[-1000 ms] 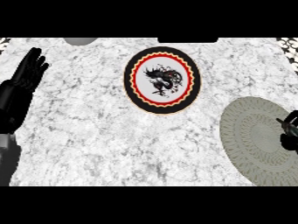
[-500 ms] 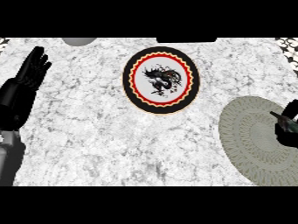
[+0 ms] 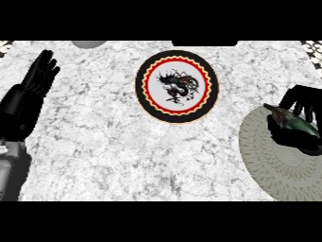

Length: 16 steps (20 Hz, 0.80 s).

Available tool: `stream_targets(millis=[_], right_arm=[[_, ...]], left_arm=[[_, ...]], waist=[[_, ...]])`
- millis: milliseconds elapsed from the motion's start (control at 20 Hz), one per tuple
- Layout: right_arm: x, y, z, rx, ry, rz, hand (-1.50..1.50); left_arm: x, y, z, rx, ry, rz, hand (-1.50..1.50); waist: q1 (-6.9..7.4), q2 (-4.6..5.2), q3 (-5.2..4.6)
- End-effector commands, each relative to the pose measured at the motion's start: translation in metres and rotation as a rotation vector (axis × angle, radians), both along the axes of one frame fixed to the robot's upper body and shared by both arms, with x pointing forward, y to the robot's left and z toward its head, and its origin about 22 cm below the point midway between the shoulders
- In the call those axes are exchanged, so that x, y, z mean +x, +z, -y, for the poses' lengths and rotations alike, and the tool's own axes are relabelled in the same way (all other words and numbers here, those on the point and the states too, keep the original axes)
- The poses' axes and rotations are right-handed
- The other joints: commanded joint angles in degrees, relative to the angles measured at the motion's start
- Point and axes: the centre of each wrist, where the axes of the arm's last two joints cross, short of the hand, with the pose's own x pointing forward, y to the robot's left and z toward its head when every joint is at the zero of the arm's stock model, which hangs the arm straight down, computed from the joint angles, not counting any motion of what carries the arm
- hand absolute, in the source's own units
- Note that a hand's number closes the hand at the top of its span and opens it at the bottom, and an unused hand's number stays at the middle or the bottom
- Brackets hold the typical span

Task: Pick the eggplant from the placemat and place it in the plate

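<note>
One eggplant point(image 3: 297, 124) in curled right hand point(image 3: 309, 105), one plate point(image 3: 143, 78), one placemat point(image 3: 275, 172), left hand point(image 3: 22, 104) fingers point(image 3: 43, 68) straight.

- The desk point(image 3: 100, 142) fills the frame from left to right.
- The plate point(image 3: 176, 86) lies on the desk in the upper middle of the frame.
- The placemat point(image 3: 282, 163) lies on the desk at the lower right, below and to the right of the plate and apart from it.
- The eggplant point(image 3: 297, 124) sits at the right edge, over the placemat's upper part, inside the curled right hand point(image 3: 309, 101).
- The left hand point(image 3: 25, 97) stands at the left edge, fingers up, well apart from the plate.
</note>
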Motion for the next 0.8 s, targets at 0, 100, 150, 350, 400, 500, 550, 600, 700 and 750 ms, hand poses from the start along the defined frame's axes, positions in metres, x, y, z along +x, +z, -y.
stream_targets(millis=[0, 100, 150, 350, 400, 500, 550, 600, 700, 750], right_arm=[[0.01, 0.025, -0.043, 0.037, 0.072, 0.017, 1.5], [0.03, 0.03, -0.065, 0.026, 0.094, 0.024, 1.5], [0.024, 0.03, -0.063, 0.043, 0.093, 0.025, 1.5], [0.047, 0.025, -0.101, 0.089, 0.121, 0.007, 1.5], [0.069, 0.031, -0.103, 0.102, 0.112, -0.004, 1.5], [0.078, 0.023, -0.122, 0.142, 0.146, -0.022, 1.5], [0.095, 0.03, -0.122, 0.14, 0.135, -0.025, 1.5], [0.101, 0.022, -0.134, 0.134, 0.128, -0.034, 1.5], [0.112, 0.009, -0.154, 0.144, 0.147, -0.058, 1.5], [0.108, 0.03, -0.177, 0.146, 0.13, -0.067, 1.5]], left_arm=[[-0.01, -0.017, 0.002, -0.011, -0.011, 0.0, 0.0], [0.007, 0.003, -0.007, 0.015, -0.023, 0.002, 0.0], [-0.003, -0.004, -0.003, 0.01, -0.002, 0.016, 0.0], [0.001, 0.008, 0.005, 0.0, -0.007, 0.013, 0.0], [0.007, -0.002, -0.011, 0.006, -0.016, 0.015, 0.0], [0.005, 0.0, 0.006, 0.005, -0.022, 0.006, 0.0], [0.014, -0.009, -0.008, -0.004, -0.014, 0.014, 0.0], [-0.011, 0.001, 0.008, -0.001, -0.041, -0.001, 0.0], [0.003, 0.0, -0.003, -0.013, -0.03, 0.021, 0.0], [-0.001, -0.003, -0.001, 0.0, -0.02, 0.008, 0.0]], waist=[[0.73, 0.14, 0.0], [0.9, 0.3, 0.01], [0.54, 0.16, 0.03], [0.71, 0.17, 0.04], [0.91, 0.33, 0.03], [1.1, 0.34, 0.04], [1.1, 0.51, 0.02], [2.17, 0.36, 0.06], [1.67, 0.49, 0.04], [1.37, 0.31, 0.03]])
